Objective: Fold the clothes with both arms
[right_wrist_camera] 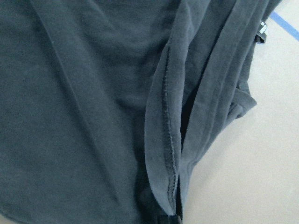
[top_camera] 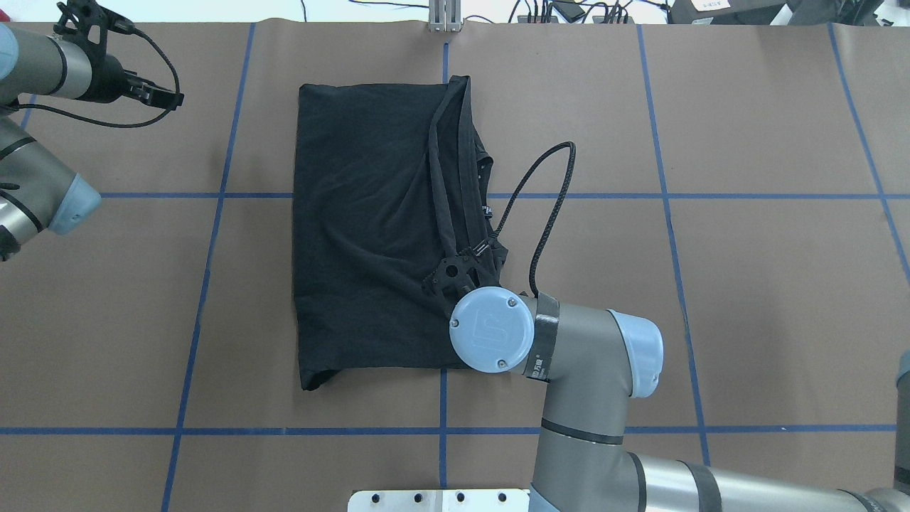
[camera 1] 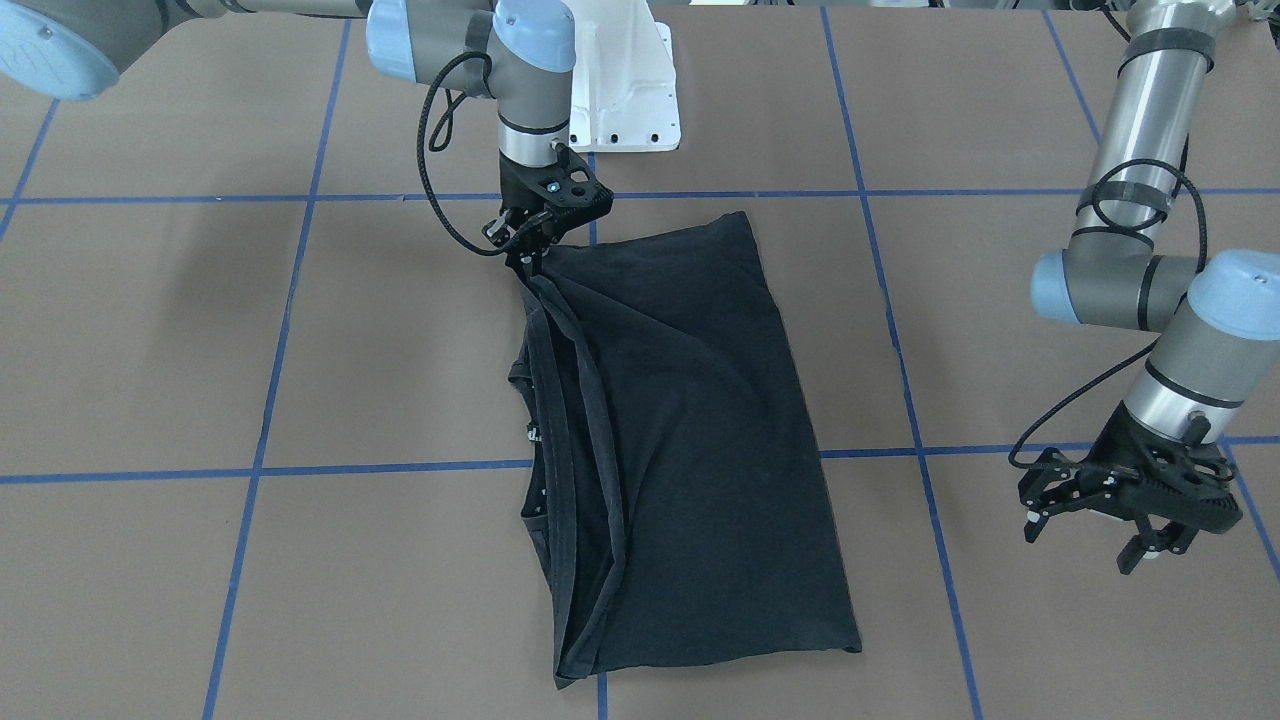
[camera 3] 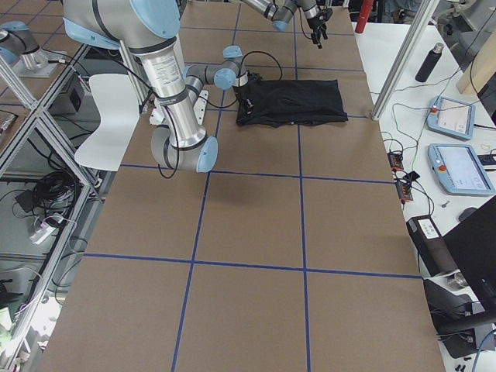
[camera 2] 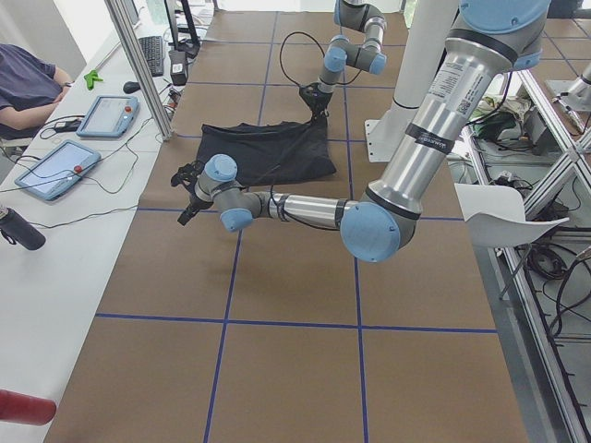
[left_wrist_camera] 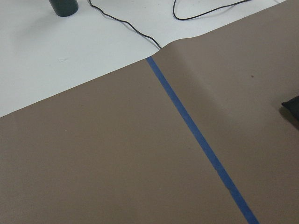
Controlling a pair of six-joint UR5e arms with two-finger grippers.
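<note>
T-shirt: black, folded lengthwise, one corner lifted.
Right gripper: wrist vertical, clamped on that raised corner.
Left gripper: hovers well aside, jaws apart, empty.

A brown-covered table crossed by blue tape lines carries a half-folded black T-shirt.

Right end effector clamped low; left end effector agape, aloft.

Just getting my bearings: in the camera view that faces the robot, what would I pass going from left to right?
The robot's right hand, pinching a corner of cloth → the black T-shirt it holds → the left hand, open, apart from the shirt.
</note>
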